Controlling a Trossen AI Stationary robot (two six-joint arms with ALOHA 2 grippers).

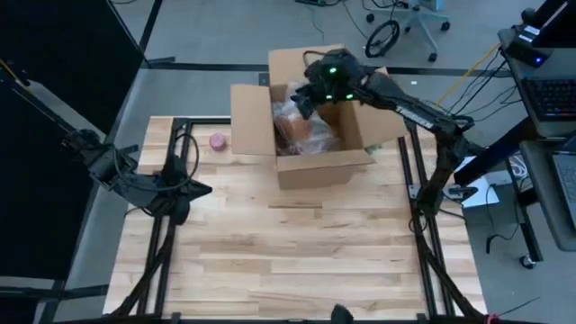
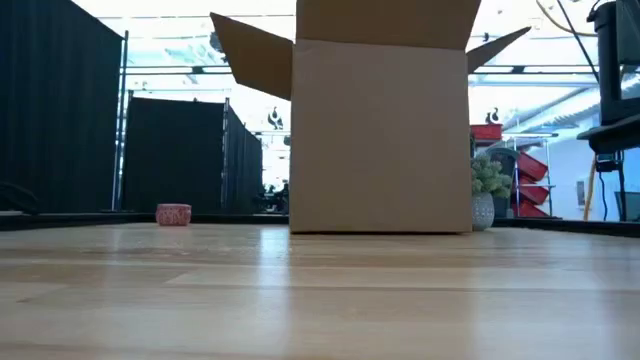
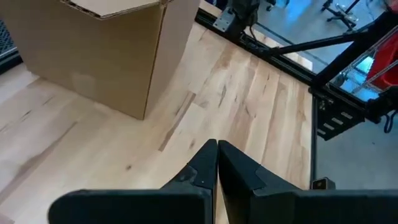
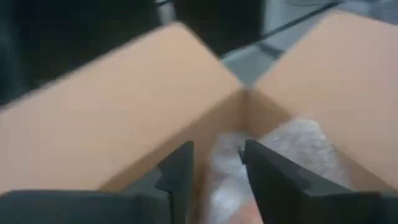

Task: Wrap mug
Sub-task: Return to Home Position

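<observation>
An open cardboard box (image 1: pixel 310 126) stands at the table's far middle and fills the centre of the low view (image 2: pixel 380 130). Inside it lies a bundle of bubble wrap (image 1: pixel 301 135) with something orange-brown showing through; the mug itself is hidden. My right gripper (image 1: pixel 306 97) hangs over the box's far left inner corner. It is open (image 4: pixel 217 163), with the bubble wrap (image 4: pixel 292 149) beyond its fingertips and nothing between them. My left gripper (image 1: pixel 203 190) rests shut (image 3: pixel 216 155) at the table's left side, just above the wood.
A small pink roll (image 1: pixel 218 140) sits on the table left of the box, also seen in the low view (image 2: pixel 173 214). The box flaps (image 1: pixel 252 117) stand up around the opening. Bare wooden tabletop (image 1: pixel 297 261) stretches from the box to the near edge.
</observation>
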